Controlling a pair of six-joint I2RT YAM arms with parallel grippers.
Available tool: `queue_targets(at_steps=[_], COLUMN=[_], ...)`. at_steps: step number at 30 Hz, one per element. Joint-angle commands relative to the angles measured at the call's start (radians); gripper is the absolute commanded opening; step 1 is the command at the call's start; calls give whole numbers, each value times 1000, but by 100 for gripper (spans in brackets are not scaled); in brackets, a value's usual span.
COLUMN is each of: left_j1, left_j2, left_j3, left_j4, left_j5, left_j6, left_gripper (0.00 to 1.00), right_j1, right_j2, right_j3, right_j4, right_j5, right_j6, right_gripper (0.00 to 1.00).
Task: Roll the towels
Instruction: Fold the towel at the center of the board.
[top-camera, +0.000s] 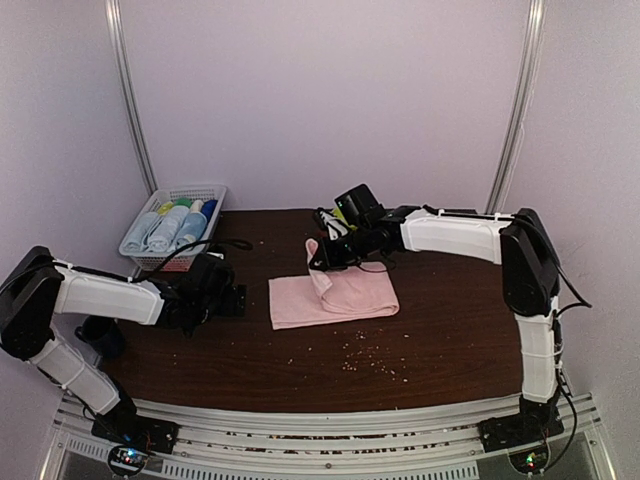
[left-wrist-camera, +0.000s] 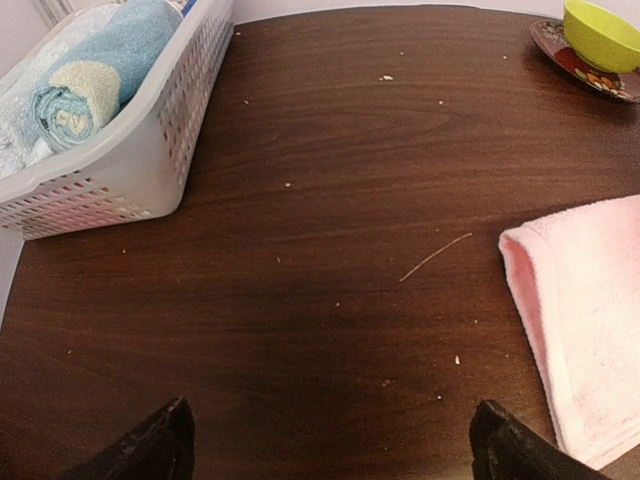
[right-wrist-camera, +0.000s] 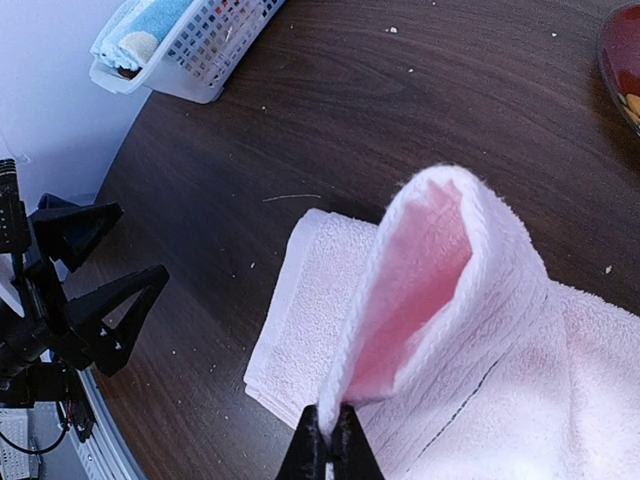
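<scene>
The right pincer (right-wrist-camera: 328, 440) is closed tight on the hem of the pale pink towel (right-wrist-camera: 480, 330), lifting that edge so it arches up in a loose hood; the rest of the cloth lies folded flat near the middle of the table (top-camera: 200, 360). It looks like light, limp terry; it sags wherever it isn't held and should not slip between the fingers. I'd judge a single pinch will drag one side ahead and skew the roll, so the hem wants holding near both ends. The left pincer (left-wrist-camera: 330, 445) hangs spread wide and empty, low over bare wood towards the left edge, apart from the towel; beyond it, at the far left corner, the white basket (left-wrist-camera: 150, 170) holds a light blue towel (left-wrist-camera: 90, 80) already rolled.
</scene>
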Motion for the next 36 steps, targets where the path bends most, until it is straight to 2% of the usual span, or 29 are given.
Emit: queue_targets(at_steps=[1, 20, 36], left_j1=[2, 2, 2], left_j2=[-15, -4, 8], left_j3=[5, 11, 15], left_j4=[14, 11, 9], left_j5=[-15, -17, -14], left_j6=[6, 5, 5], left_gripper=[98, 98, 98], right_j1=[13, 37, 66], right_j2=[20, 40, 132], right_j3=[26, 53, 126], right_j4=[-3, 19, 17], right_j5=[-17, -98, -120], right_j6=[4, 3, 20], right_gripper=[0, 0, 0])
